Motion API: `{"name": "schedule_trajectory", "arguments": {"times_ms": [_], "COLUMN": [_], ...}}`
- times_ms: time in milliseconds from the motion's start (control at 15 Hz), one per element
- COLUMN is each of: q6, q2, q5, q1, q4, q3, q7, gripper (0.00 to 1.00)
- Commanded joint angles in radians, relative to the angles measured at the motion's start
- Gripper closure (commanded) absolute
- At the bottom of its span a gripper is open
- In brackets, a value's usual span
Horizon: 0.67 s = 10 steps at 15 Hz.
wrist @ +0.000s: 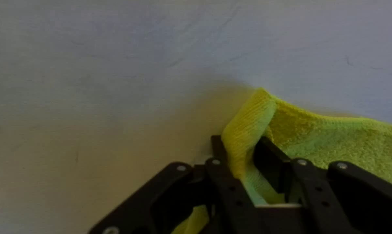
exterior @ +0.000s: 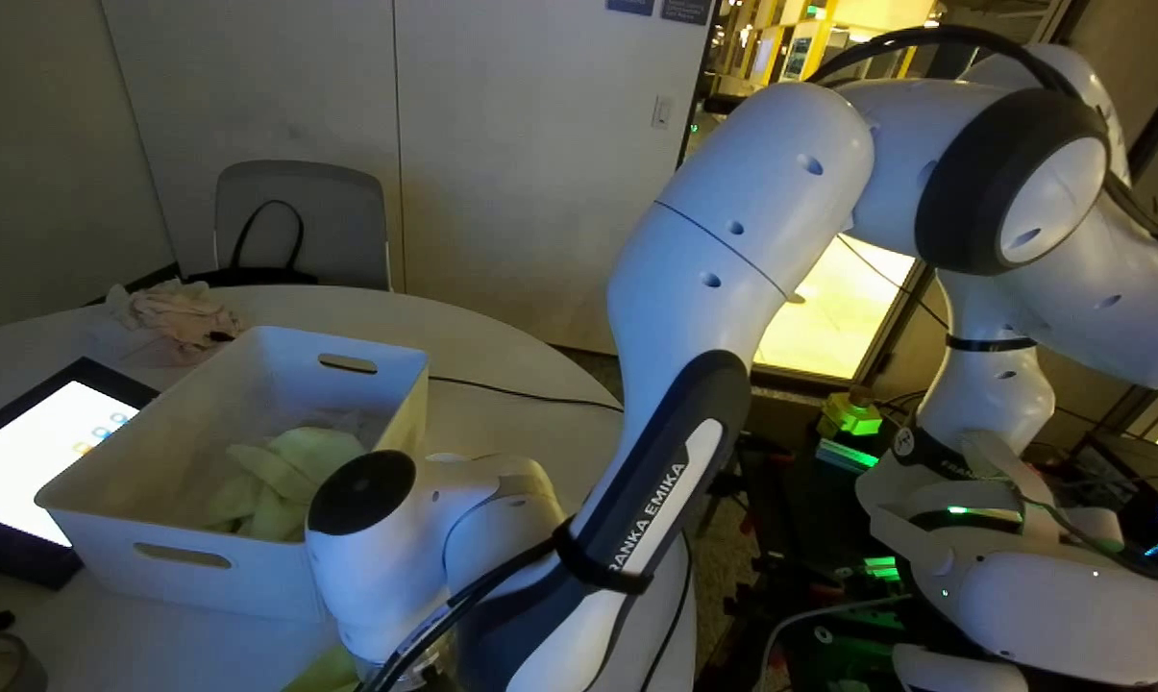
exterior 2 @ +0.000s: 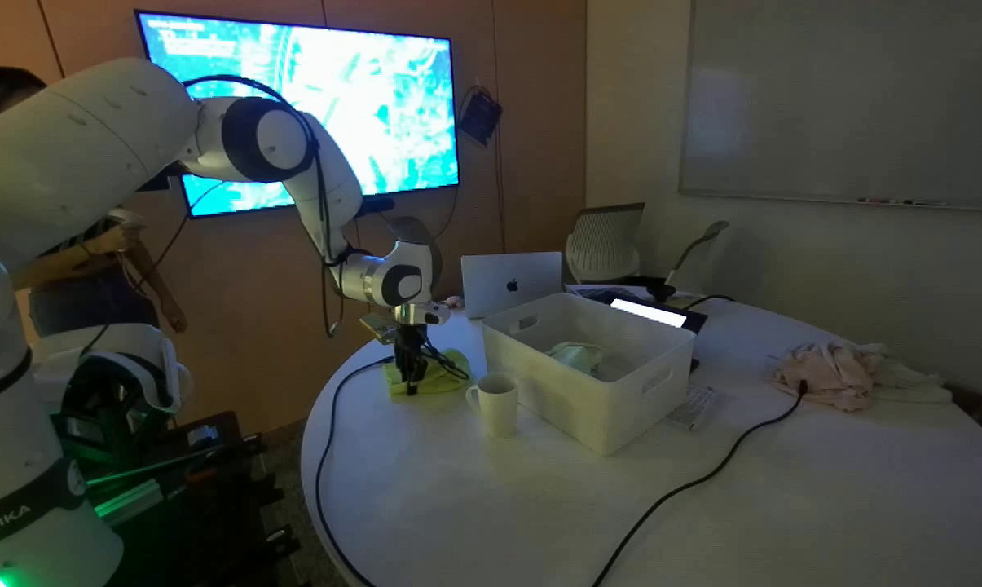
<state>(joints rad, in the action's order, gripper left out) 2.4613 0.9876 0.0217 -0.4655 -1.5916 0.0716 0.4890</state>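
Claw (wrist: 239, 144), narrow: a raised fold of lime cloth (wrist: 339, 146) is pinched between the fingers (wrist: 270, 159), the rest being spread beside them on the table (wrist: 85, 81). For a sound grip, the fold should be seated deep and squarely, the tips not pressed down. Near the claw a mug (exterior 2: 499, 405) is seen, with a bin (exterior 2: 572, 399) beyond.
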Motion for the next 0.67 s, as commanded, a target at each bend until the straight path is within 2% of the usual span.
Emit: {"name": "schedule_trajectory", "arguments": {"times_ms": [0, 67, 133, 267, 400, 600], "q6": [-0.002, -0.001, -0.007, -0.014, -0.022, -0.015], "q2": [-0.002, -0.023, -0.036, -0.07, -0.11, -0.158], "q5": [-0.015, -0.015, -0.02, -0.034, -0.054, -0.069], "q1": [0.005, 0.012, 0.025, 0.055, 0.096, 0.124], "q4": [-0.007, -0.036, -0.055, -0.106, -0.169, -0.257], "q3": [-0.025, -0.03, -0.026, -0.018, 0.0, -0.005], "q7": [0.012, 0.01, 0.0, -0.017, -0.044, -0.051], "gripper": [0.81, 0.93, 0.98, 1.0, 0.98, 0.98]}}
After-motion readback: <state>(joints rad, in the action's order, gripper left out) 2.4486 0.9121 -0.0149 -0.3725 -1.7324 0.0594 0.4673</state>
